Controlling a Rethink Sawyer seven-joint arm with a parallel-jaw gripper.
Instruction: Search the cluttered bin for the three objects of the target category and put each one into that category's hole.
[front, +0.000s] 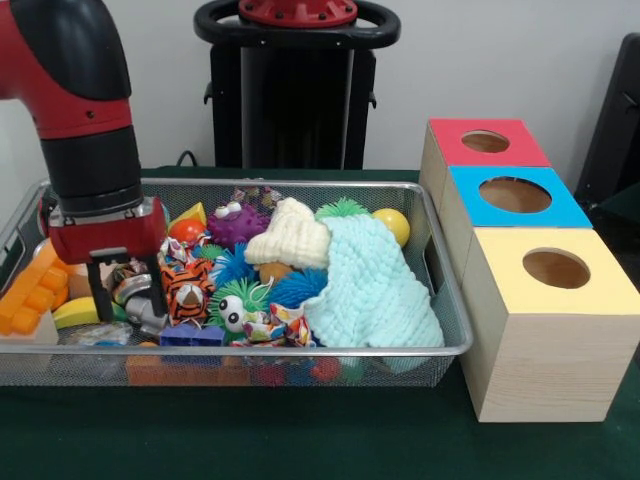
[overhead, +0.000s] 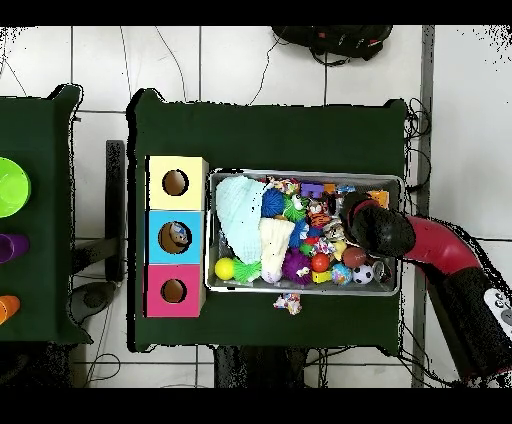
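Note:
The wire mesh bin (front: 300, 352) is full of toys; it also shows in the overhead view (overhead: 300, 175). My gripper (front: 128, 292) is down in its left end, open, with its fingers (front: 101, 292) on either side of a shiny silver-grey thing (front: 134, 288). In the overhead view my arm (overhead: 378, 230) covers the gripper. No bottle shows clearly. The blue-topped box's hole (front: 515, 194) is in the middle box right of the bin. Something pale shows inside the hole in the overhead view (overhead: 175, 237).
A red-topped box (front: 487, 143) and a yellow-topped box (front: 555, 270) flank the blue one. A mint cloth (front: 372, 290), a cream knit (front: 290, 238), an orange block (front: 30, 295), a tiger toy (front: 188, 292) and spiky balls fill the bin. A wrapper (overhead: 288, 302) lies outside.

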